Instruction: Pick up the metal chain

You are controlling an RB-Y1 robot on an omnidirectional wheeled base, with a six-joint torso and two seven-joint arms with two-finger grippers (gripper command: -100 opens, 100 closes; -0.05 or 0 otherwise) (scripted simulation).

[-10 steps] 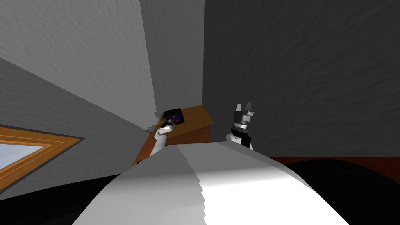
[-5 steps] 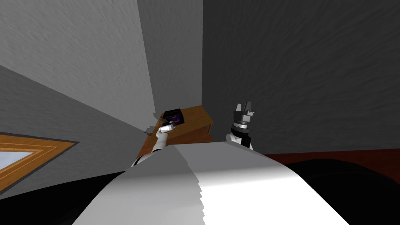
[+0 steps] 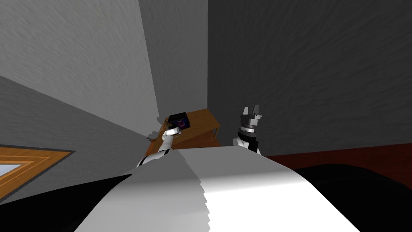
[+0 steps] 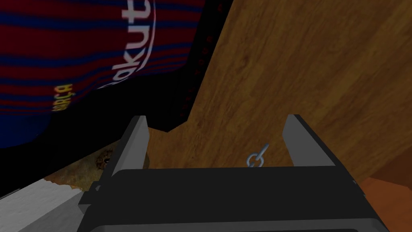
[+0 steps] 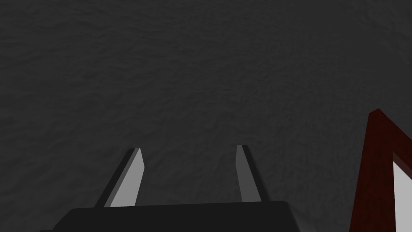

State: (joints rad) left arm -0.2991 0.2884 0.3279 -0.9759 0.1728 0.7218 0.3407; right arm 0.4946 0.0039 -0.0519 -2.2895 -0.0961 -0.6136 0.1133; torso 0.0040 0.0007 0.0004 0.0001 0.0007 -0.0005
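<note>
left jaws apart, chain between; right jaws apart; box holds striped cloth

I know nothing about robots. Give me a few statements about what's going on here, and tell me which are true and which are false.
1. The left hand is open above a wooden table. True.
2. The chain is gripped and lifted. False: it lies on the table within the open hand, ungripped.
3. A dark box with something striped red and blue inside sits on the table. True.
4. The right hand is shut on a cup. False: it is open and empty.
</note>
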